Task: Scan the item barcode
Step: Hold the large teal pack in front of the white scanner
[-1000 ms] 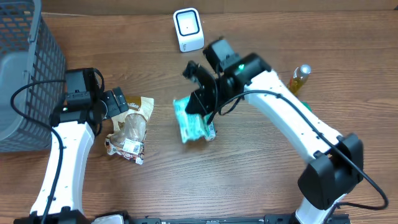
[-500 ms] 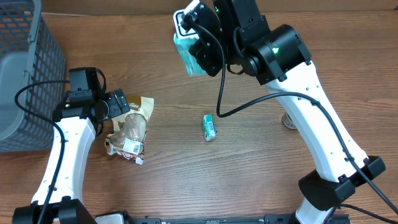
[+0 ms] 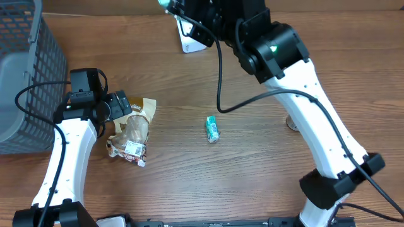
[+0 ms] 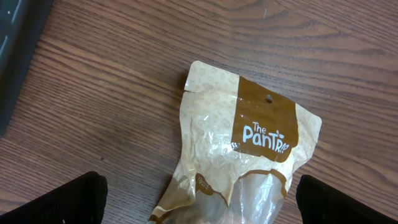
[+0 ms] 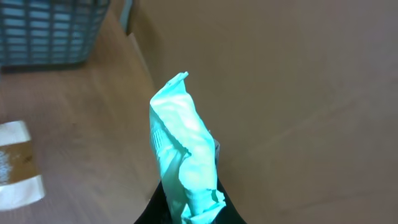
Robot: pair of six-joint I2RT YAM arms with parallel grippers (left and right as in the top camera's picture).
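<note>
While the right arm works, the left side sits idle. Grey basket [image 3: 25, 69] at the far left edge of the counter [image 3: 252, 183].

Left hand [image 4: 199, 186]: fingers [image 4: 68, 199] wide apart, hovering by the upper left edge of a brown snack pouch [image 4: 249, 155] that lies flat on the wood. Holding nothing. It needs no part in this step and is best left out of the way.

Mid-counter: a small teal stick pack [image 3: 213, 128] lies alone, well apart from both hands.

Far edge, about the middle: white scanner [image 3: 187, 39], half hidden under the raised right arm in the overhead view.

Right hand [image 5: 186, 210]: clamped on the bottom end of a teal packet [image 5: 183, 155], the item to be scanned. It is carried high off the counter, roughly above the scanner, with its free end sticking up and creased. Only a sliver of it [image 3: 165, 3] shows at the top of the overhead view.

Judgement on the step in hand, presenting the code:
- A barcode shows at the left edge of the packet seen from the wrist. It may need a wrist roll to bring the printed face round.
- Bring the packet down in front of the scanner's window, printed face square to it, near but not touching.
- The film is crumpled, and a fold across the code would likely spoil the read. Hold steady and tilt slowly rather than sweep.
- The grip is at one end only, so the free end may flop. Keep the clamp firm and move gently.
- Check that the fingers do not cover the code.
</note>
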